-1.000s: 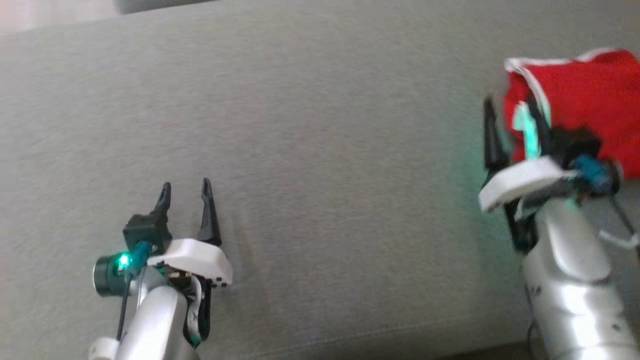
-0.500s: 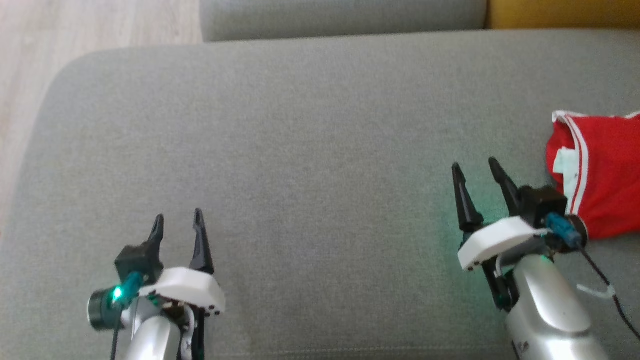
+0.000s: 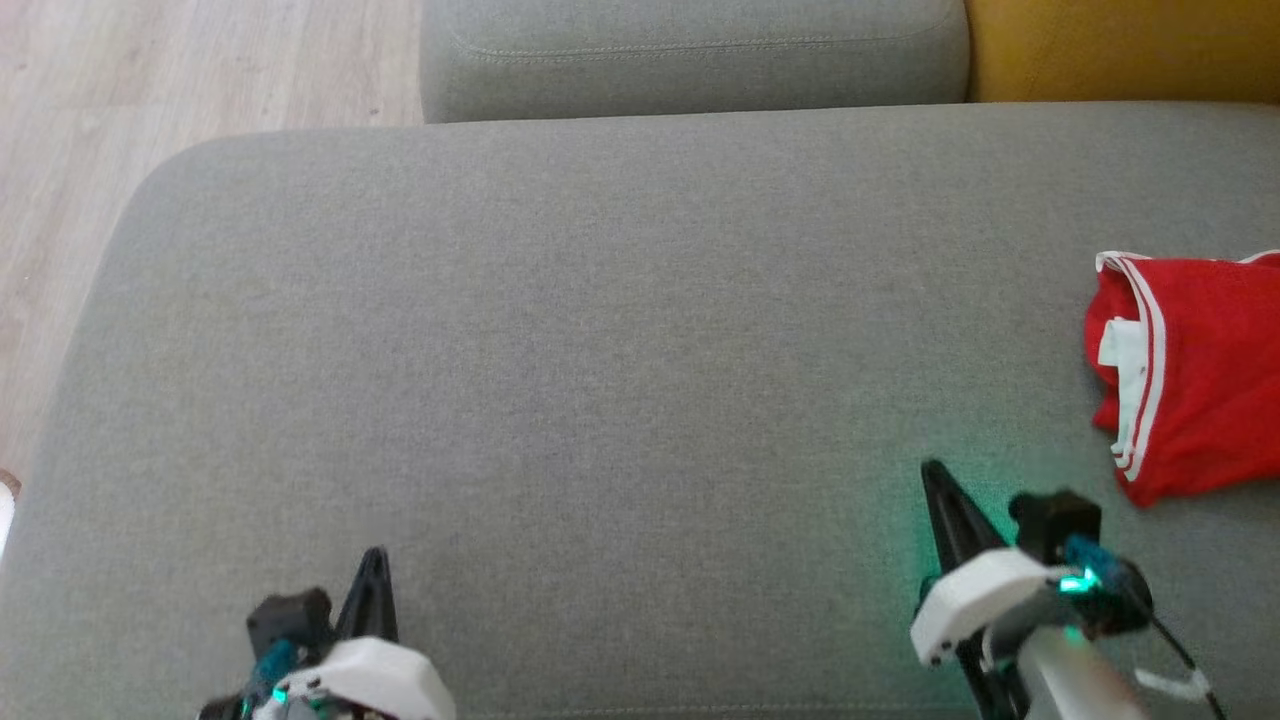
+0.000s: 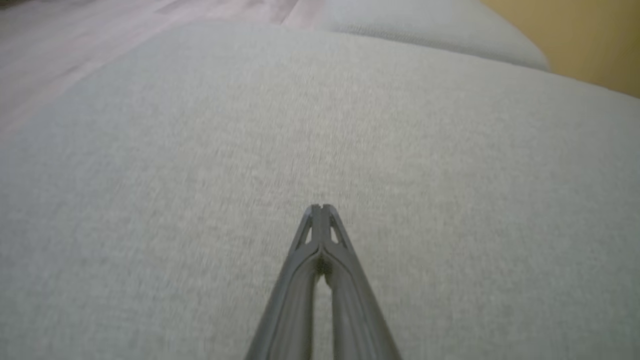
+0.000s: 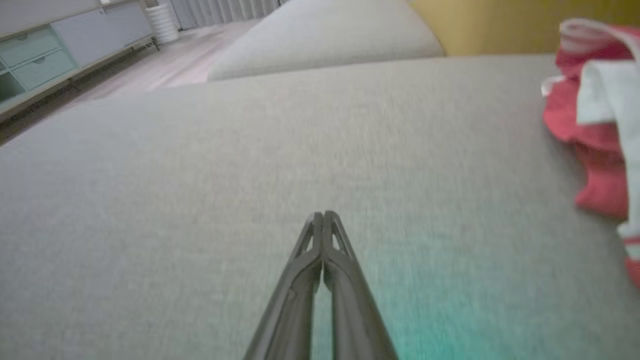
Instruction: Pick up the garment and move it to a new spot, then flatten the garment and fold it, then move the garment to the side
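My left gripper (image 4: 321, 209) and right gripper (image 5: 323, 216) hold tapered dark fingers pressed together, empty, over the woven grey cushion (image 3: 600, 330); the folded red garment (image 3: 1205, 385), white-striped, lies at its right edge.

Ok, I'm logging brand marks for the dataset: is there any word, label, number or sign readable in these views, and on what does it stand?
No text can be read in any view.
The red garment has a white patch inside its striped edge, perhaps a label; any print on it is too small and blurred to read.
The grey sofa cushion shows no writing.
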Tool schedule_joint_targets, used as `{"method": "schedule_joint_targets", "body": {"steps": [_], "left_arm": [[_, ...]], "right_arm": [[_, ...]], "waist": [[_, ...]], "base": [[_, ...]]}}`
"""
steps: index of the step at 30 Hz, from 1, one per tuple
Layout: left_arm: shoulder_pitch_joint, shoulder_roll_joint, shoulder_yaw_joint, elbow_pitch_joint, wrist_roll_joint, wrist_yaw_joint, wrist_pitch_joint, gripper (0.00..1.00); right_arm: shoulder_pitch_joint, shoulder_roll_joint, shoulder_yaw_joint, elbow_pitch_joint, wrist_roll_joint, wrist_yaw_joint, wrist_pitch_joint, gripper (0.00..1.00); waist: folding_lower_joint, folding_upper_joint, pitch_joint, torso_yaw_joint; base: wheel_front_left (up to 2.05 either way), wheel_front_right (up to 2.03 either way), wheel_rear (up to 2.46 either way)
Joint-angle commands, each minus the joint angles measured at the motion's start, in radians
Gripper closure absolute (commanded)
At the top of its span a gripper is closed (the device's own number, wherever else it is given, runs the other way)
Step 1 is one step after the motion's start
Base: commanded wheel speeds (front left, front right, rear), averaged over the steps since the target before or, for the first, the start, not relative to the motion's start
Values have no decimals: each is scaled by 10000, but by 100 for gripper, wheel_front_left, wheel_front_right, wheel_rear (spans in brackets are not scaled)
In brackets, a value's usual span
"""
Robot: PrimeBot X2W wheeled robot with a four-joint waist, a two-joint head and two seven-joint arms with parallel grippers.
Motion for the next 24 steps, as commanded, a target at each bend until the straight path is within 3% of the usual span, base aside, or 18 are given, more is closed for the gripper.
{"method": "schedule_joint_targets", "body": {"steps": [1, 24], "left_arm": [[-397, 28, 104, -311, -291, -63, 51, 100], [-517, 55, 605, -674, -2698, -502, 684, 100]], "right_arm": [[-553, -22, -109, -354, 320, 2, 77, 100], [-194, -24, -480, -1238, 2954, 14, 668, 100]], "waist": [[1, 0, -3, -2], [1, 0, -68, -20]], "base": [[0, 0, 0], [0, 0, 0]]}}
